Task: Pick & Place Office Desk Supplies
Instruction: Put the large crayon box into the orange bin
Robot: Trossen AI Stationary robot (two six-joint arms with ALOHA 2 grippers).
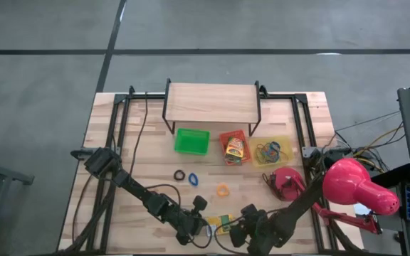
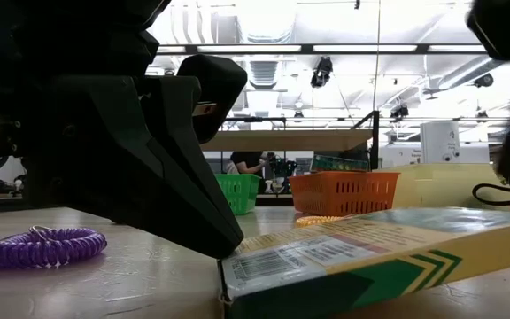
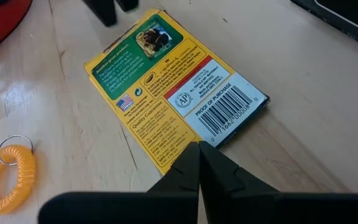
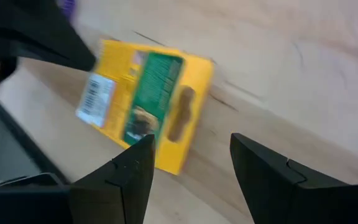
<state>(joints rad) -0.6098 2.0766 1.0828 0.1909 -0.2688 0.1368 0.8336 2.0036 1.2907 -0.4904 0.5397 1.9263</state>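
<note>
A yellow and green printed box lies flat, back side up, near the table's front edge. My left gripper is shut, its tips at the box's barcode end; in the low view it is the dark wedge at the box's corner. My right gripper hangs open above the box's other side, touching nothing. An orange coil loop and a purple one lie on the wood nearby. My left gripper sets its shut fingertips against the edge of the box's barcode end. It comes slanting down from the table's left. The box lies flat on the table.
At the table's middle stand a green tray, an orange tray with boxes and a yellow tray with loops. Black, blue and orange loops lie in front. A wooden shelf stands behind; a red lamp stands right.
</note>
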